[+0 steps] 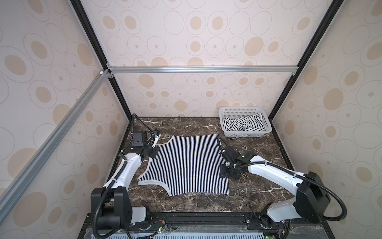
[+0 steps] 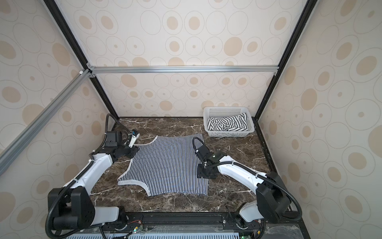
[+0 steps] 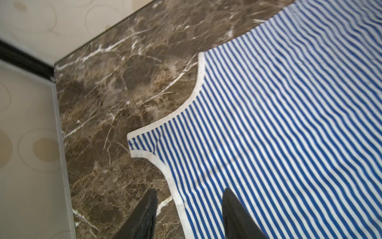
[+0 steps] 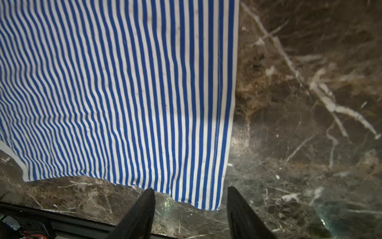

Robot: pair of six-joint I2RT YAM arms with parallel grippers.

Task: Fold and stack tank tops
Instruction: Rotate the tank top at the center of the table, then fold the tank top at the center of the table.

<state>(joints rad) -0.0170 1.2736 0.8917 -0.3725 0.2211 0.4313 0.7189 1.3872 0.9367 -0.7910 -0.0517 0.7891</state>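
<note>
Two grippers, both with jaws apart and gripping nothing: the left gripper (image 3: 190, 190) hangs over the white-trimmed edge beside a shoulder strap of the narrow-striped tank top (image 1: 184, 165), and the right gripper (image 4: 191, 188) over that top's hem corner. That top lies spread flat on the marble table (image 1: 258, 186). A second, wide-striped tank top (image 1: 244, 124) sits crumpled in the one white basket (image 1: 241, 110), far right corner

we're counting two striped cloth tank tops, narrow-striped top (image 1: 186, 165) and wide-striped top (image 1: 244, 124), one white perforated plastic basket (image 1: 237, 112).
</note>
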